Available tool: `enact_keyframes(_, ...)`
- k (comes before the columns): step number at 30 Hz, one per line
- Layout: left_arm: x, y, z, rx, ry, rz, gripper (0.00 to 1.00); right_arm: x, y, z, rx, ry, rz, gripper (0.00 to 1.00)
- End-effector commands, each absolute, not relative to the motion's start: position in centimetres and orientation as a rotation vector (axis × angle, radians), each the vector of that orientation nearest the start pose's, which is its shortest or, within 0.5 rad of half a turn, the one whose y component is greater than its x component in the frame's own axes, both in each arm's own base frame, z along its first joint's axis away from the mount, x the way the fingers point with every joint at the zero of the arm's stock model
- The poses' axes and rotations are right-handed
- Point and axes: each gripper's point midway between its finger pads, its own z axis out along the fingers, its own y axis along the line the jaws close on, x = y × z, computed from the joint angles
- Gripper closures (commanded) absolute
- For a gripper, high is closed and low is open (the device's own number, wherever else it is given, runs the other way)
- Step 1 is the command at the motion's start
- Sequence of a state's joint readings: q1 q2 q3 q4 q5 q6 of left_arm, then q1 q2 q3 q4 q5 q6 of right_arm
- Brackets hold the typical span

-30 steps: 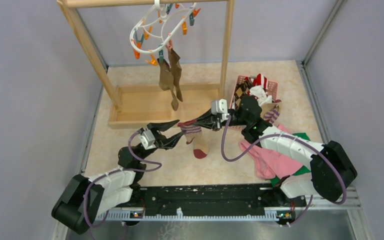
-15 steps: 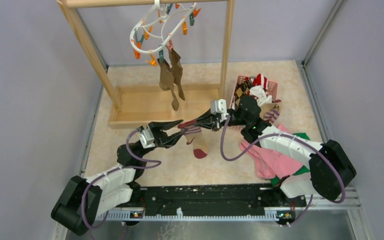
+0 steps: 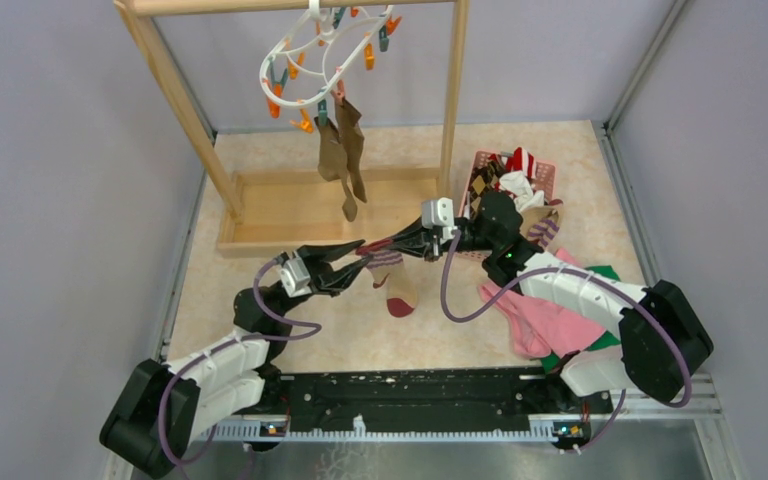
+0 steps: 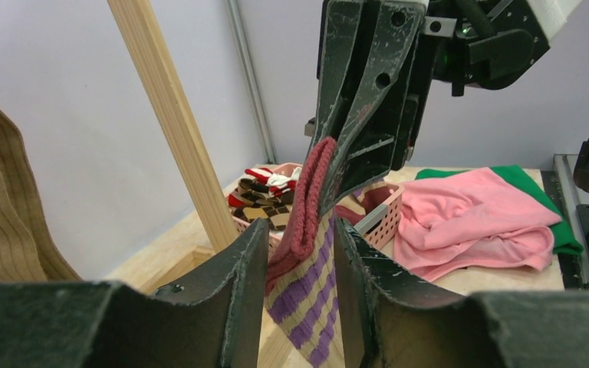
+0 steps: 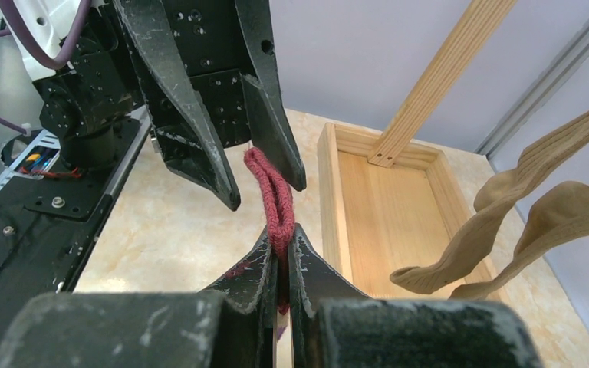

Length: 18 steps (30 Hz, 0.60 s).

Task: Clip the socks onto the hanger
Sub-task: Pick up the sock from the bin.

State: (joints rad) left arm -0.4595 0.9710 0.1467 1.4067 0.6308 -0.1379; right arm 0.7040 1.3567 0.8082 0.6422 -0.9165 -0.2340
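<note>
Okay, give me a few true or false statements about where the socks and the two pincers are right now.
1. The right pincer is shut on the maroon cuff of the striped sock. True.
2. The left pincer is shut on that sock too. False: its jaws stand open on either side of the cuff.
3. Two brown socks hang from the hanger. True.
4. The pink cloth hangs from the hanger. False: it lies on the table.
</note>
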Motion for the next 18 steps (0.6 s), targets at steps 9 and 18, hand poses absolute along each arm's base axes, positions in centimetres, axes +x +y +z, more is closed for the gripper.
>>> enact_keyframes(9,20.13,-22.14,27.74,0.777,0.843,-0.816,0.71,21.30,35.60,30.51,-1.300,0.810,0.999,1.00)
enact_keyframes(18,20.23,-22.26,27.58,0.784,0.851,-0.817,0.88,21.26,35.53,30.58,-1.298,0.808,0.996,1.00)
